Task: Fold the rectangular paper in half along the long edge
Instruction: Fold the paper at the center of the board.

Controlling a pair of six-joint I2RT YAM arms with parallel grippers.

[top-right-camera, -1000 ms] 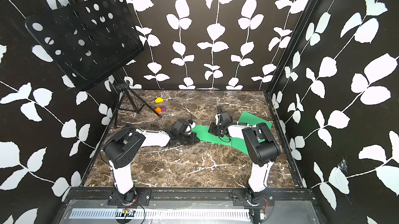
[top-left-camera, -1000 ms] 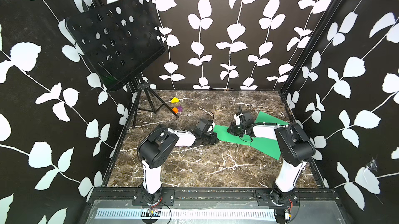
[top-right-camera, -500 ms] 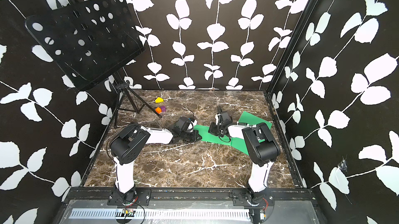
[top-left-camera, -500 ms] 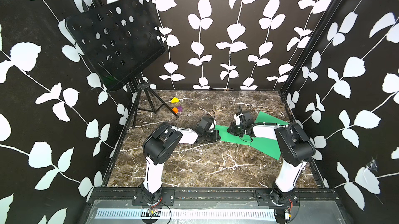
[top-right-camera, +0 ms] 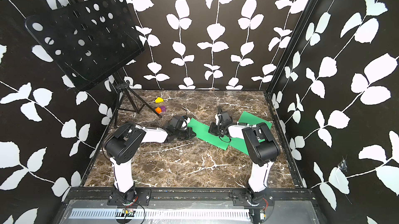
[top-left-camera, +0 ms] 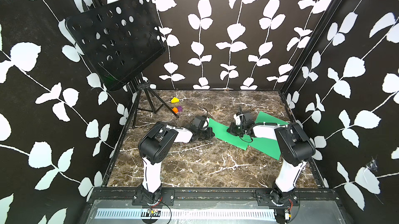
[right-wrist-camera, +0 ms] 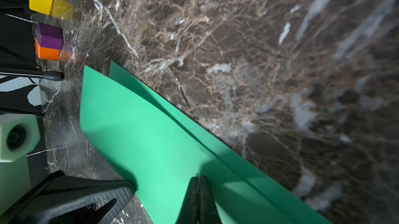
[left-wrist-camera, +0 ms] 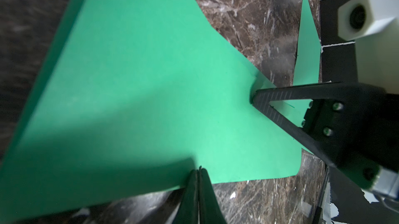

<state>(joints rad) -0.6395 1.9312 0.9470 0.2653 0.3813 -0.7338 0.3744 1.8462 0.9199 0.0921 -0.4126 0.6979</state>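
Observation:
The green paper point(top-left-camera: 218, 125) point(top-right-camera: 200, 128) lies on the marble table right of centre, doubled over, with its upper layer skewed off the lower one point(right-wrist-camera: 248, 169). My left gripper point(top-left-camera: 212, 133) point(top-right-camera: 194, 135) point(left-wrist-camera: 199, 169) is shut, and its tips rest over the paper's left edge point(left-wrist-camera: 129, 82). No paper shows between its fingers. My right gripper point(top-left-camera: 229, 130) point(top-right-camera: 210, 130) point(right-wrist-camera: 199, 176) is shut too, tips down on the upper layer point(right-wrist-camera: 151, 138) near the middle. The left wrist view shows the right gripper point(left-wrist-camera: 253, 98) denting the sheet.
A black music stand point(top-left-camera: 116, 41) point(top-right-camera: 84, 39) on a tripod point(top-left-camera: 149, 104) fills the far left corner. Yellow point(top-left-camera: 174, 100) point(right-wrist-camera: 41, 0), purple point(top-left-camera: 179, 108) point(right-wrist-camera: 49, 36) and orange point(top-left-camera: 175, 110) point(right-wrist-camera: 47, 53) blocks lie by a tripod foot point(right-wrist-camera: 51, 75), near the paper's far-left corner.
My left arm has stayed in about the same place, its shut gripper at the paper's left edge. The right arm has stayed put, but the paper's left part has turned, its left end going back and its near right corner coming forward.

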